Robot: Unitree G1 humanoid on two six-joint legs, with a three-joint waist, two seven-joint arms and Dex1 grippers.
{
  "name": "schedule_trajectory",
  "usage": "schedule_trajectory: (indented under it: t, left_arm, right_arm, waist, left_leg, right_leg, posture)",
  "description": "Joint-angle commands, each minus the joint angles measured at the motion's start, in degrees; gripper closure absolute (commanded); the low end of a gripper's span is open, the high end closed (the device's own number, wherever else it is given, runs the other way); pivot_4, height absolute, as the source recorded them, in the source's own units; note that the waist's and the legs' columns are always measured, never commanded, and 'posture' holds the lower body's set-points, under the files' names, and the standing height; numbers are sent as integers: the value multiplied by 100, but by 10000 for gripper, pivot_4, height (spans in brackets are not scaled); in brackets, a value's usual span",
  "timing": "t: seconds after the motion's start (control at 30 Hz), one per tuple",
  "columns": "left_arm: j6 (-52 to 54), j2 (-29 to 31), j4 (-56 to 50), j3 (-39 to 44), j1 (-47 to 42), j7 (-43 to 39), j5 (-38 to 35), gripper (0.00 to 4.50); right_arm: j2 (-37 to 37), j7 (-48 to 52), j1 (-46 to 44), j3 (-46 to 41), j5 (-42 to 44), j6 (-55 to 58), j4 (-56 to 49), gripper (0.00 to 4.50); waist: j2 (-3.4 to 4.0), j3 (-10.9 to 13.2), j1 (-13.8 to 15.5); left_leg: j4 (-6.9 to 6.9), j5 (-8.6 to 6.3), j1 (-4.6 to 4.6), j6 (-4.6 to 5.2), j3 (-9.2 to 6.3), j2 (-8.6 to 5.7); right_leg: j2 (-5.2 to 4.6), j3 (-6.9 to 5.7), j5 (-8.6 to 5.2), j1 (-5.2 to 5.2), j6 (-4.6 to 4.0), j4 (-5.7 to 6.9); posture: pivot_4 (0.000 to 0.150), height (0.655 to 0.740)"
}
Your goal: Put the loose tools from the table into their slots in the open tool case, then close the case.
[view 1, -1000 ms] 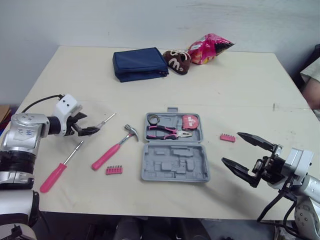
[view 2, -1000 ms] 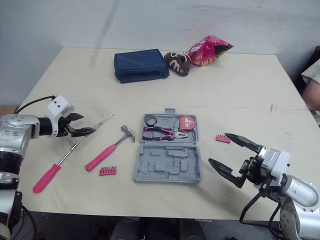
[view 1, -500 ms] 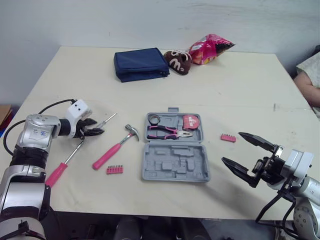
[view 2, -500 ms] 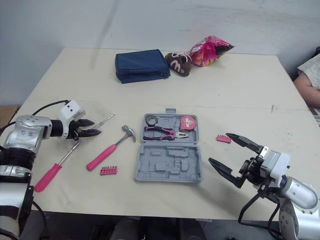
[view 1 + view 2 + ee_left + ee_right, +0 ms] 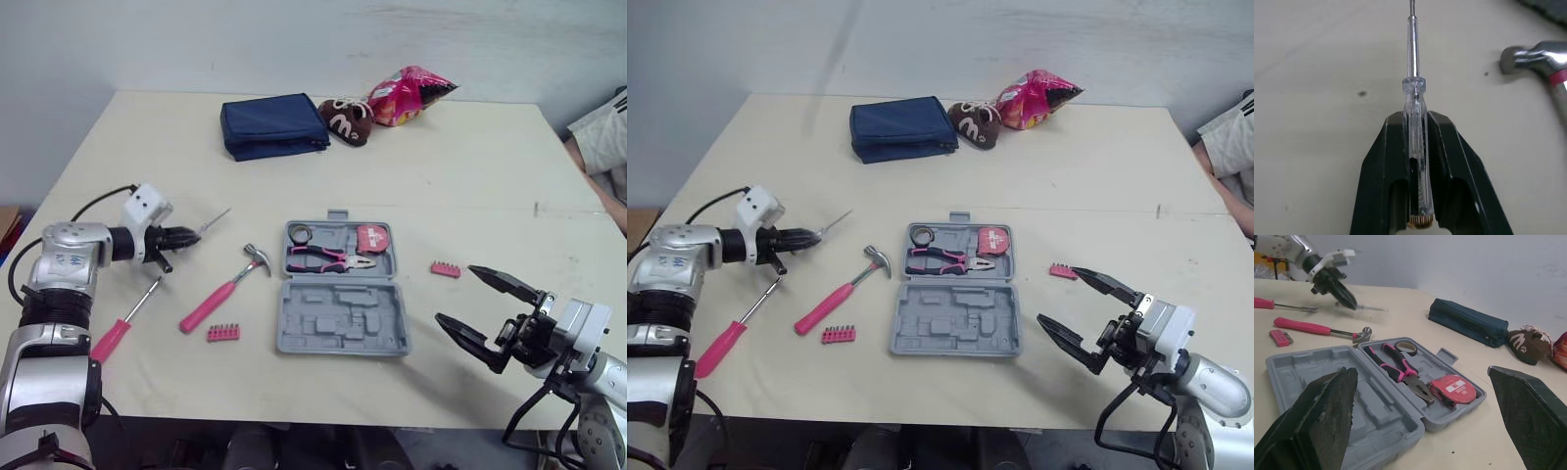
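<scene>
We see the left end effector (image 5: 1414, 123) pinching the clear-handled screwdriver (image 5: 1413, 105), its two fingers (image 5: 1385, 161) pressed against either side of the transparent handle, with the metal shaft sticking out past the fingertips. This pair sits near the left edge of the surface (image 5: 470, 176); we cannot tell whether the tip touches it.

The right end effector (image 5: 457, 294) is spread wide and holds nothing, near the front right corner, just beside the right side of the tool case (image 5: 338, 323).

The grey tool case lies open and flat around the middle of the surface, toward the front edge. Its front half shows bare moulded slots. Its rear half holds the pliers (image 5: 331, 259), the tape measure (image 5: 374, 238) and a roll of tape (image 5: 301, 232).

Left of the case lies the hammer (image 5: 223, 296), its head toward the case. A bit strip (image 5: 223, 333) lies just in front of the hammer's handle. The pink screwdriver (image 5: 118, 328) lies nearer the left edge, below the left end effector. A second bit strip (image 5: 446, 269) lies right of the case, close to the right end effector's far finger.

Along the rear edge we see a blue pouch (image 5: 274, 125), a brown plush item (image 5: 346, 119) and a pink snack bag (image 5: 409, 95). A person (image 5: 600, 137) is at the right edge.
</scene>
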Motion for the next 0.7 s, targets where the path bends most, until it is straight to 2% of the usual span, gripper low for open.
schedule_trajectory:
  t: [0.03, 0.17, 0.33, 0.5, 0.7]
  left_arm:
    - [433, 125, -1523, -97, -108, -525, -361, 44757]
    - [1828, 230, -3676, -846, -101, -1021, -632, 44757]
    - [3009, 235, -4984, -1677, -161, -984, -605, 44757]
    - [3774, -91, -5598, -2264, -317, -510, -462, 44757]
    - [3730, -416, -5419, -3000, -717, -143, 81, 44757]
  right_arm:
    - [-93, -23, 27, -177, 114, -65, -189, 0]
    - [-311, 128, 157, -326, 127, -13, -66, 0]
    - [-401, 157, 123, -372, 159, -13, 76, 0]
    - [-359, 115, 145, -334, 129, -15, 29, 0]
    - [-304, 49, 197, -319, 117, -12, -44, 0]
  waist:
    - [0, 0, 11]
    - [0, 0, 9]
    - [2, 0, -32]
    - [3, 1, -7]
    - [3, 1, 9]
  left_leg:
    - [1, 0, -1, 0, -1, -1]
    - [-1, -1, 2, 1, 1, -5]
    - [-2, 0, 14, 0, 8, 0]
    - [-3, 2, 18, -6, 10, 10]
    - [0, 2, 16, -5, 7, 4]
  right_leg:
    - [-1, 0, 0, 2, 0, 0]
    - [-1, 5, 0, 9, 2, -7]
    - [17, 27, 0, 14, 5, -6]
    - [31, 40, 0, 13, 4, -7]
    - [27, 41, 0, 15, 5, -10]
  posture:
    - [1500, 7400]
    - [1500, 7400]
    - [1500, 7400]
    - [1500, 7400]
    - [1500, 7400]
